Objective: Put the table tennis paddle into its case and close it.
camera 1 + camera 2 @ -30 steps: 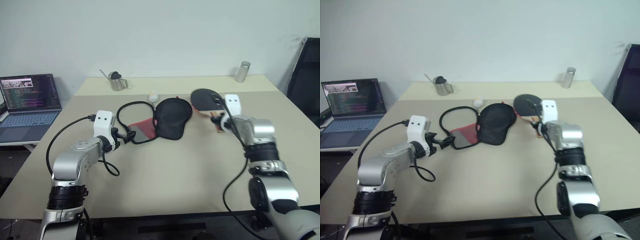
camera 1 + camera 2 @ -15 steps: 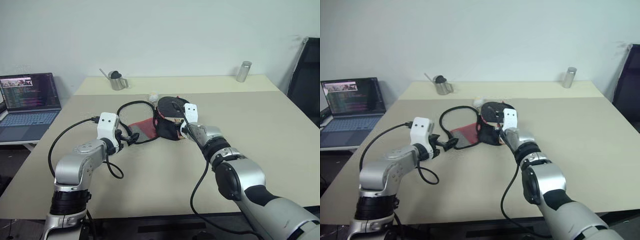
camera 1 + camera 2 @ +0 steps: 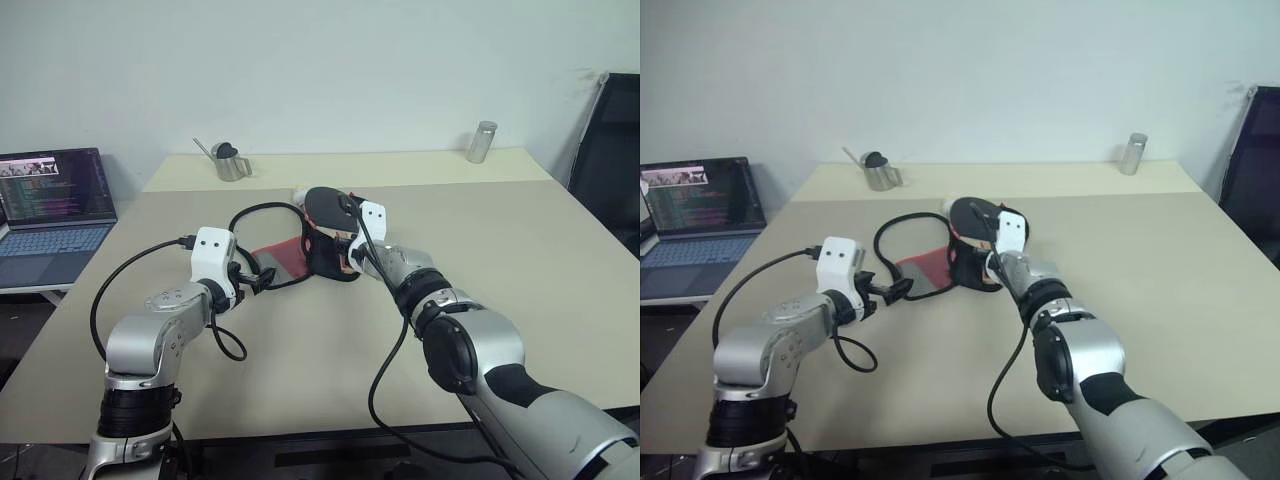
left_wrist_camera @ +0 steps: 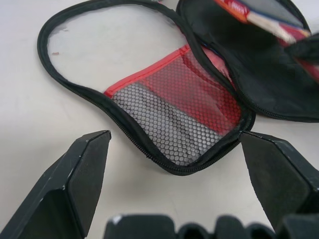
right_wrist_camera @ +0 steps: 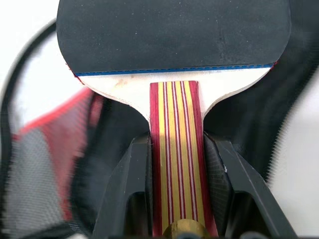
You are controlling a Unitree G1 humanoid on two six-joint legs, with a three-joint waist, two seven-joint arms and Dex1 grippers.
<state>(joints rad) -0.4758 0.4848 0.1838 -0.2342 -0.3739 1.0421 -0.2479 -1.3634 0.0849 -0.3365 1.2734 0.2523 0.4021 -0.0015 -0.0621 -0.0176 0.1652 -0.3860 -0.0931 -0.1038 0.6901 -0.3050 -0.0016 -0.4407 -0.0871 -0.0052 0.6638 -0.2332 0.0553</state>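
right wrist view: fingers (image 5: 207,184) clamp paddle (image 5: 174,35).

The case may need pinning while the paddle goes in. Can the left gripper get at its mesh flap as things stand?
Probably yes. The left gripper, jaws open, sits just short of the case mesh end, with bare table between.

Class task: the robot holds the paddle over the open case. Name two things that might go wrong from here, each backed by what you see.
1. The right tool grips the table tennis paddle only by its handle, so the blade may tip and catch the zip rim.
2. The case lies loose on the table; the left tool stands open beside its mesh flap without holding it, so a push may slide the case away.
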